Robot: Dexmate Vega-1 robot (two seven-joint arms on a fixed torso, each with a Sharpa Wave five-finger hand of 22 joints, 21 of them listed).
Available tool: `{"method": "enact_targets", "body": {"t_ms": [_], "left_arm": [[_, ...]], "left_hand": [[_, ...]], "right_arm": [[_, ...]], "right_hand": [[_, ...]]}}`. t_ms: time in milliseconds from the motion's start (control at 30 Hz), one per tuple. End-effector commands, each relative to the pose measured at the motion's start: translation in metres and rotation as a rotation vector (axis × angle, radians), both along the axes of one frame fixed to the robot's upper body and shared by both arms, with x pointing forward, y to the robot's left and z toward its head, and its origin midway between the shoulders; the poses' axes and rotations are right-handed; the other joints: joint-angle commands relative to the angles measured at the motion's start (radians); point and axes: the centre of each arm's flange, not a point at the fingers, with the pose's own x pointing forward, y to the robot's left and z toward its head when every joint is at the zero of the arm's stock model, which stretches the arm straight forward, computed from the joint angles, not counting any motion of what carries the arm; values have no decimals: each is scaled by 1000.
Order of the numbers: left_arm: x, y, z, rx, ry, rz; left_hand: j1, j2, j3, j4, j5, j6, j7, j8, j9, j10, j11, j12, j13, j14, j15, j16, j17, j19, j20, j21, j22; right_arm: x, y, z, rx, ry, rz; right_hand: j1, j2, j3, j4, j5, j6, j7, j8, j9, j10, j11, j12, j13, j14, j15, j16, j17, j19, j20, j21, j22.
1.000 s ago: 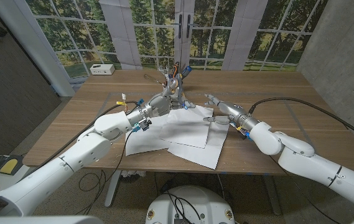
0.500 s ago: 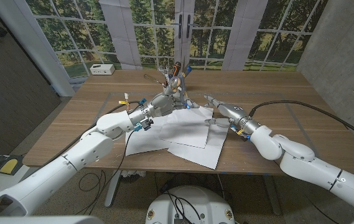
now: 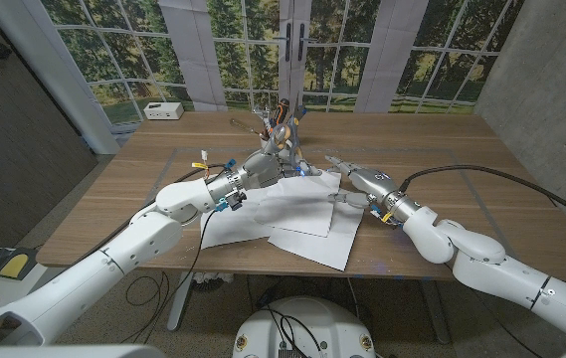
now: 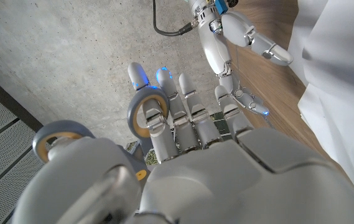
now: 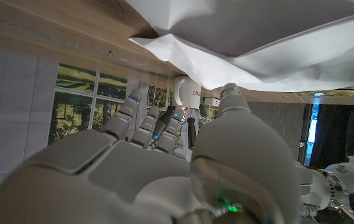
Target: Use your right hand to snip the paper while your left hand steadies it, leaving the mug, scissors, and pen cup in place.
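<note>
Several white paper sheets [image 3: 297,211] [image 4: 344,93] [image 5: 257,37] lie overlapped at the table's middle. Behind them stands the pen cup [image 3: 283,123] with tools. My left hand [image 3: 263,161] [image 4: 201,162] is raised at the cup, its fingers stretched among the grey ring handles of the scissors [image 4: 147,114]; whether it grips them is unclear. My right hand [image 3: 357,180] [image 4: 245,37] [image 5: 152,168] hovers over the sheets' right edge, fingers spread and holding nothing. Past its fingertips the right wrist view shows a white mug [image 5: 189,93].
A small white box [image 3: 164,110] sits at the table's [image 3: 442,139] back left corner. A black cable [image 3: 481,169] runs along my right arm over the table's right half. Bare wood lies right and left of the sheets.
My right hand has turned a little at the sheets' right edge. My left hand has edged slightly closer to the pen cup. The paper lies as before.
</note>
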Motion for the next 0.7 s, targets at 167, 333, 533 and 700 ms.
{"method": "enact_targets", "body": {"t_ms": [167, 333, 533, 700], "left_arm": [[3, -1, -1, 5, 14, -9], [3, 0, 0, 7, 12, -3], [4, 0, 0, 5, 16, 0], [5, 0, 0, 6, 18, 1]], "left_hand": [[1, 15, 5, 2, -2, -7, 10, -3, 3, 22, -22, 6, 1, 10, -65, 7, 6, -1, -6, 3, 3], [2, 17, 5, 3, -3, -6, 11, -3, 3, 22, -21, 7, 1, 10, -66, 7, 6, 0, -6, 3, 3], [3, 19, 5, 3, -4, -5, 12, -4, 2, 20, -22, 8, 3, 10, -67, 7, 6, 0, -5, 3, 3], [4, 20, 4, 3, -4, -6, 12, -4, 3, 20, -23, 9, 3, 10, -66, 7, 6, 0, -6, 3, 3]], "right_arm": [[-3, -8, -4, -35, -61, -8], [-1, -7, -6, -39, -70, -2], [2, -6, -17, -17, -109, 7], [4, -6, -21, -12, -135, 12]], "right_hand": [[27, -24, -2, -22, 5, -33, -4, 6, 3, 8, 1, -2, 1, -5, -178, -8, -4, 9, -9, 4, 2], [64, -23, 5, -38, 7, -32, 2, 6, 3, 7, 0, -3, -2, -11, -181, -12, -9, 11, -4, 2, 2], [75, -37, -1, -42, 5, -33, 3, 5, 3, 4, 0, -5, -4, -24, -174, -18, -13, -4, -6, -4, 2], [82, -44, -6, -42, 6, -35, -1, 4, 3, 3, -1, -6, -6, -43, -178, -26, -16, -19, -21, -8, 3]]}}
